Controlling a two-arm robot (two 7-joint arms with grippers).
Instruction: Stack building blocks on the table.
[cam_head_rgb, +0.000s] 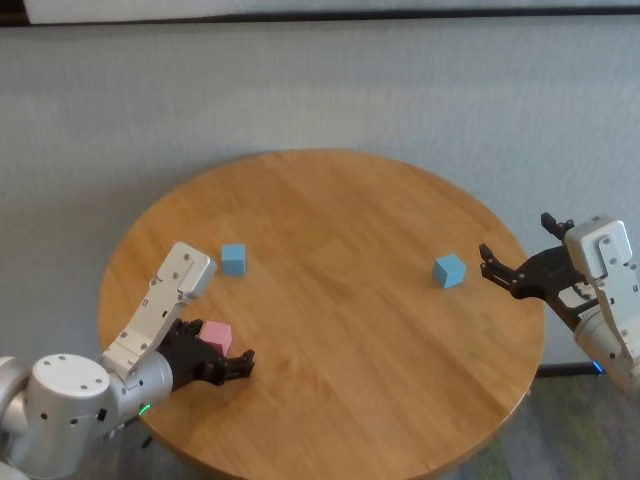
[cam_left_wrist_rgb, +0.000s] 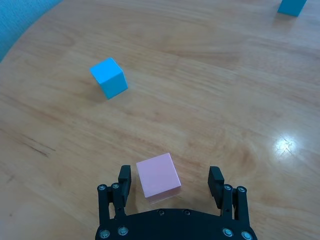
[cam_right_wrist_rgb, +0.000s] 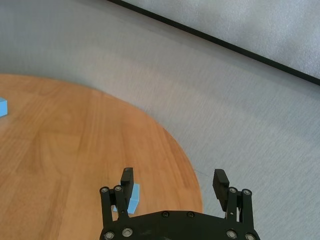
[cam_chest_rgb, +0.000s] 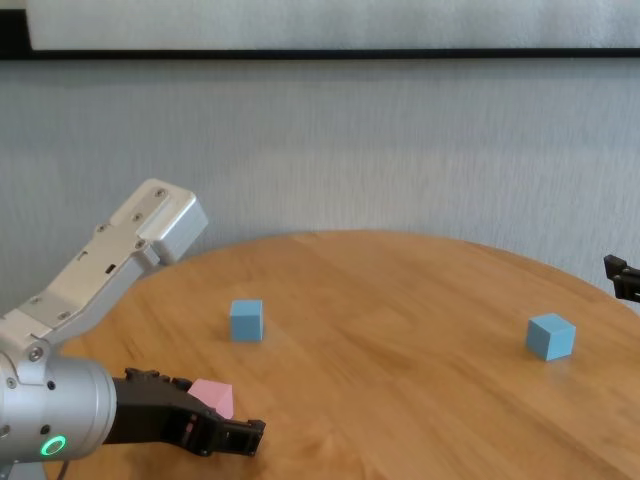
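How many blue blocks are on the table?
2. One blue block sits on the robot's left side of the table, beyond the pink block. The other blue block sits on the right side, just in front of the open right gripper.

No readable text, labels, brands, numbers or signs on anything in view.
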